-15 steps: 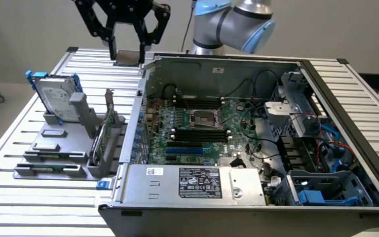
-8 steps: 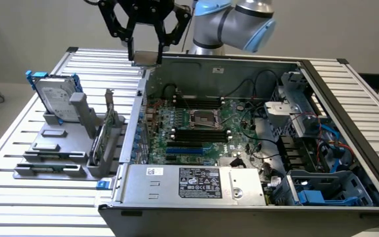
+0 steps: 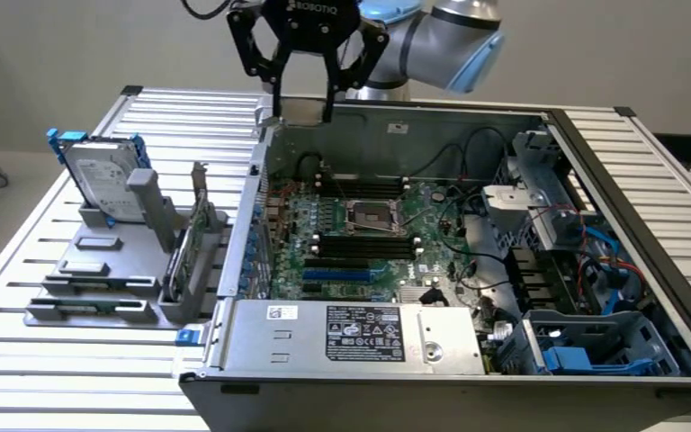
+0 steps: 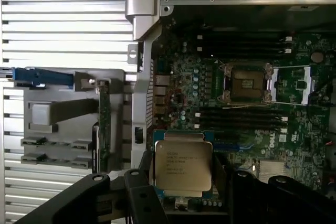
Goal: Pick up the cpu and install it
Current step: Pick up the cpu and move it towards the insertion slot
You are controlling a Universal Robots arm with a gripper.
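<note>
wrist view first: the end effector (image 4: pixel 184 178) is clenched on the cpu (image 4: pixel 182 162), with one black finger (image 4: pixel 143 183) pressed against each of two opposite edges. and there's the chip, lying flat, silvery-grey top plate turned straight at the camera. it's square, so there's no long side to speak of. its edges line up with those of the green board (image 4: pixel 252 129) beneath, and the lines of dark print on the plate run from one finger across to the other. that print is too small to read. white "dell" lettering sits on the board, turned on its side, near the black memory slots (image 4: pixel 241 119). beyond the chip, well apart from it, the socket (image 4: pixel 247 80) shows its dark metal frame.

over to the exterior view: the end effector (image 3: pixel 303 115) hangs fingers down above the far corner of the open computer case (image 3: pixel 538 117), on the exterior view's left, with "robotiq" in white across its black body. the socket (image 3: pixel 370 216) lies lower, mid-board. out on the slatted counter (image 3: pixel 33 360), a silver hard drive (image 3: pixel 100 171) with blue brackets stands upright in a grey holder (image 3: pixel 94 288). the power supply (image 3: pixel 358 337) at the case's near side carries a black label, its text unreadable.
</note>
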